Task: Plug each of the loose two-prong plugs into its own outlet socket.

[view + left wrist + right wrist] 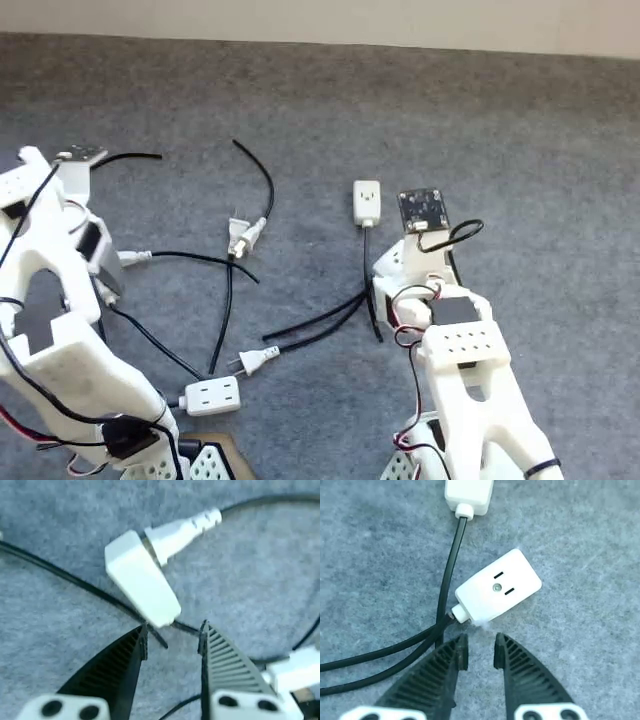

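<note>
partly cropped, farther outlet socket [469, 495] beyond right claw [480, 649]

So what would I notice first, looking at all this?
Likely the black cords sprawled over the grey carpet between two white arms. Then a white socket with empty slots, lying just ahead of the right gripper, and by the left gripper a second socket with a plug already in it.
</note>
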